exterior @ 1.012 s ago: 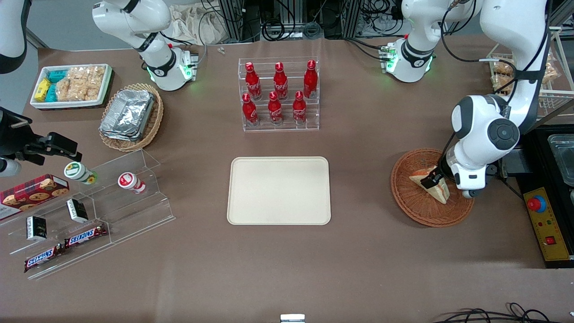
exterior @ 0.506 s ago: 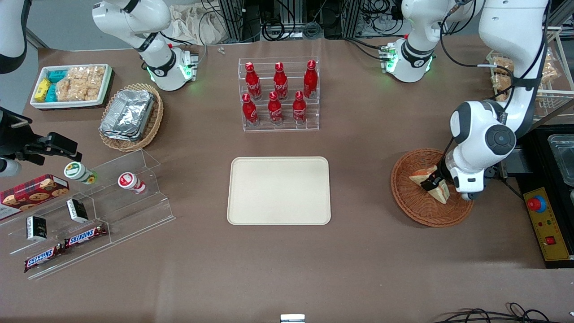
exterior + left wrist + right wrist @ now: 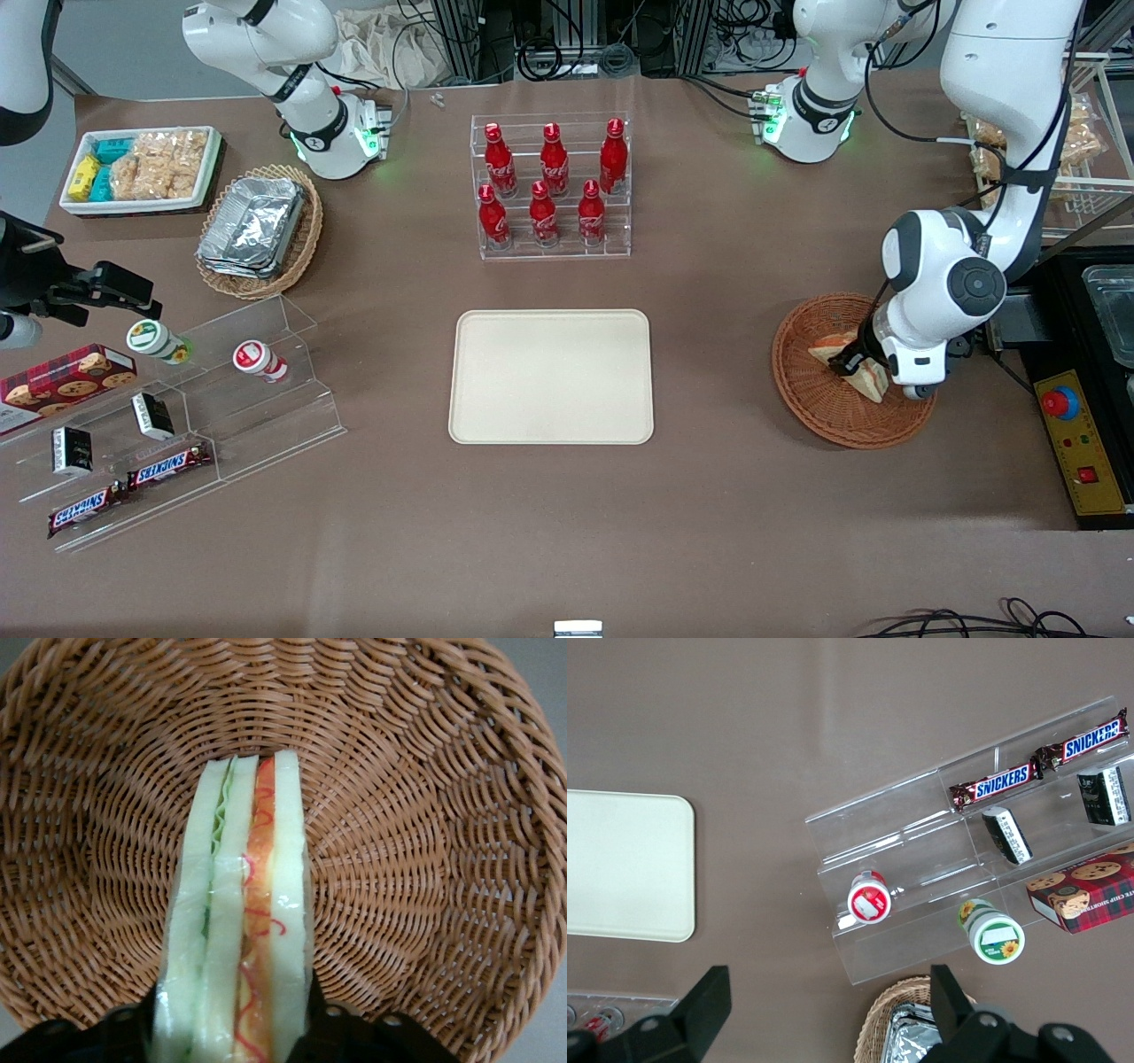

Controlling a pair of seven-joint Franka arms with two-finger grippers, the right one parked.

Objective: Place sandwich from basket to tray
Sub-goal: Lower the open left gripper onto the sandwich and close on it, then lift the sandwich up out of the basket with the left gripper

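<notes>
the tray [image 3: 551, 376] is seen lying flat on the desk [image 3: 709, 496], bare, nearest the middle of the front view. toward the working arm's end of the desk the basket [image 3: 811, 390] is found, well apart from the tray, with bare desk between them. the sandwich [image 3: 852, 365] is kept inside the basket and is pinched by the claw [image 3: 852, 363], whose fingers [image 3: 323, 1014] are pressed against the two outer bread faces near the wide end, as shown in the left wrist view [image 3: 239, 930]. the wedge is held on edge, its long axis running straight out from the claw toward the basket's woven wall [image 3: 425, 850], the filling layers stacked between the fingers. the coming move is judged to turn on this: the sandwich is already within the grip, so a lift clear of the rim and then a carry sideways toward the tray is called for.

compared with a second ago, the wrist is seen to have lowered toward the basket, and the sandwich has stayed about where it was; whether it has been lifted off the weave cannot be told.
</notes>
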